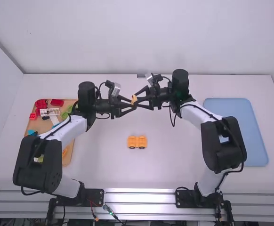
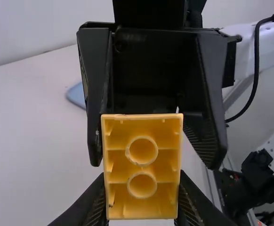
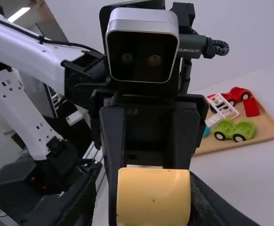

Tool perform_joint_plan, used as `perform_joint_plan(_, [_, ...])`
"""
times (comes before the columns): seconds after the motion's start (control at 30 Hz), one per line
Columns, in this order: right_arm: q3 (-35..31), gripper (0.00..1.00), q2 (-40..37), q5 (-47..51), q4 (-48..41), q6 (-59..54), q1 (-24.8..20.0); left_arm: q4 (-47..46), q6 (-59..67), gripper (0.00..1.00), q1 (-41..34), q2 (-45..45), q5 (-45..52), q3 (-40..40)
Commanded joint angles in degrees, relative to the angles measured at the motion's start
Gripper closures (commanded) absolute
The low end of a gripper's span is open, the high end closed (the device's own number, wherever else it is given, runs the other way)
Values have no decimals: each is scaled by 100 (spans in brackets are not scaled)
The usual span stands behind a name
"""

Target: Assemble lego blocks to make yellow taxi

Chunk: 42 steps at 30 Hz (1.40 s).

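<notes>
Above the far middle of a white table [image 1: 104,174], two black grippers are facing each other, nearly tip to tip; a small yellow-orange block [image 1: 134,99] is sitting between them, off the tabletop. The left gripper [image 1: 133,105] is grasping this block, its jaws pressing on two opposite sides; the left wrist view is showing the block's hollow underside, with two round tubes inside, while the right wrist view is showing a smooth, plain face. The right gripper [image 1: 137,99] is reaching around the same block with its jaws parted, leaving a gap along one side, so it is not clamping the block.

Nearer the bases, on the table between the two arms, a yellow wheeled piece [image 1: 137,142] is standing, its dark wheels facing the camera.

On the left side, partly behind the left arm, a wooden tray [image 3: 265,131] is holding a red toy car [image 3: 238,94], a red block [image 3: 251,107], a white frame [image 3: 223,107] and a green wheeled piece [image 3: 235,130]; on the right side, a blue tray [image 1: 252,146] is lying partly behind the right arm.
</notes>
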Motion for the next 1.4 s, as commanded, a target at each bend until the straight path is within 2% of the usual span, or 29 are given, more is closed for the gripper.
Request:
perform_joint_plan(0.0, [162, 55, 57, -219, 42, -31, 42, -2, -39, 83, 13, 31, -85, -63])
perform_joint_plan(0.2, [162, 64, 57, -216, 39, -28, 44, -2, -39, 79, 20, 31, -85, -63])
perform_joint_plan(0.23, [162, 64, 57, -214, 39, -28, 42, -4, -39, 75, 13, 31, -87, -63])
perform_joint_plan(0.27, [162, 65, 57, -208, 39, -28, 37, -9, -42, 67, 15, 31, -85, -63])
perform_joint_plan(0.3, [162, 65, 57, -199, 42, -26, 33, -9, -42, 66, 15, 31, -87, -63])
perform_joint_plan(0.33, [162, 71, 57, -146, 39, -26, -4, -13, -37, 59, 15, 31, -87, -63])
perform_joint_plan(0.57, [162, 78, 57, 111, 15, 37, -149, -26, 2, 43, 13, 31, -87, -63])
perform_joint_plan(0.6, [162, 79, 57, 114, 20, 37, -170, -26, 2, 37, 15, 31, -90, -63])
perform_joint_plan(0.63, [162, 80, 57, 173, 9, 39, -184, -31, 4, 23, 15, 31, -92, -63])
perform_joint_plan(0.67, [162, 80, 57, 205, -9, 39, -184, -37, 4, 15, 17, 31, -107, -63])
perform_joint_plan(0.7, [162, 79, 57, 396, -101, 103, -188, -94, 2, 1, 20, 31, -236, -63])
perform_joint_plan(0.8, [160, 79, 57, 890, -420, 133, -295, -409, 0, 1, 20, 31, -868, -63])
perform_joint_plan(0.93, [162, 86, 50, 1956, -1482, -177, -514, -1069, 0, 1, 20, 31, -2055, -63])
perform_joint_plan(1.03, [162, 90, -203, 3764, -3198, -774, -638, -1576, -2, 1, 20, 31, -3185, -63])
perform_joint_plan(1.07, [162, 90, -221, 3849, -3276, -793, -638, -1587, -2, 1, 20, 31, -3222, -63])
perform_joint_plan(1.2, [315, 91, -741, 6255, -5305, -1038, -457, -1698, -63, 1, 20, 31, -3995, -42])
perform_joint_plan(1.23, [334, 91, -774, 6430, -5449, -1012, -435, -1698, -57, 1, 20, 31, -4022, -37])
perform_joint_plan(1.3, [437, 91, -970, 7578, -6533, -601, -219, -1655, -44, 1, 20, 31, -4194, 2])
perform_joint_plan(1.37, [446, 91, -997, 7825, -6791, -450, -138, -1631, -39, 1, 20, 31, -4253, 13])
